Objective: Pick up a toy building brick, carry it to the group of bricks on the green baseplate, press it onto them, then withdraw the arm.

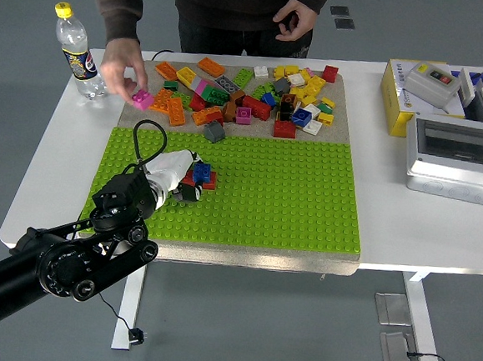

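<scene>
The left hand reaches in from the near left over the green baseplate and lies against the small group of bricks, a blue one on top of red ones, near the plate's left side. Its pale fingers curl around the left of that group; whether they are pinching a brick I cannot tell. The black arm runs back to the near left corner.

At the far side a person stands. One hand holds a pink brick in its fingertips above the far left corner of the tan mat, near the water bottle. The other hand is held up by the body, fingers curled. The loose pile of bricks lies on the tan strip beyond the baseplate. Grey boxes sit on the right of the white table.
</scene>
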